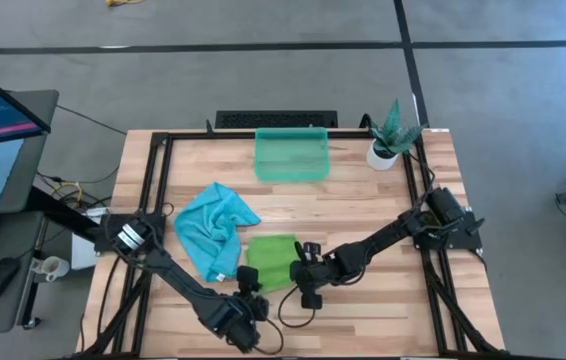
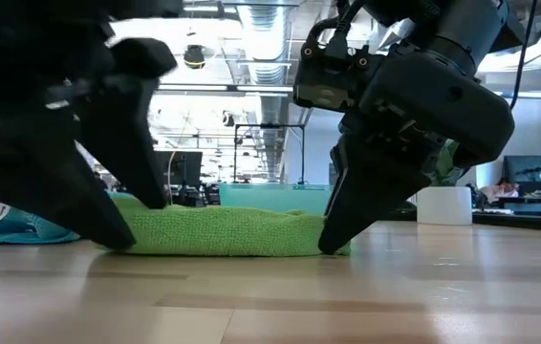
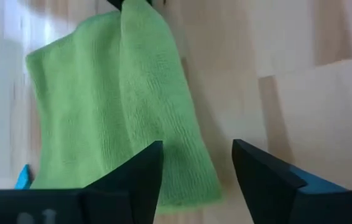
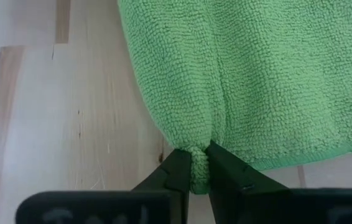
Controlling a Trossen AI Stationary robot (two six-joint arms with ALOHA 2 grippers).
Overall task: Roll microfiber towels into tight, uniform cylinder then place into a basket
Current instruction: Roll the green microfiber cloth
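Green towel point(image 1: 272, 260) lies folded on the wooden table point(image 1: 383, 220), near the front edge, between the two grippers. Left gripper point(image 1: 250, 290) sits at the towel's front left corner with its fingers point(image 3: 135, 180) spread apart and nothing between them; the towel's edge lies just ahead of the gap. Right gripper point(image 1: 308, 283) stands at the towel's right edge, its fingers point(image 4: 176, 171) pinched tight on a small fold of the green cloth, tips down at the table surface. Blue towel point(image 1: 215, 228) lies crumpled just left of the green one, touching or nearly touching it. Farther back, the teal basket point(image 1: 290, 154) stands near the rear edge, well apart from both towels. A small white pot with a plant point(image 1: 389, 140) stands to the basket's right, by the rear right corner.
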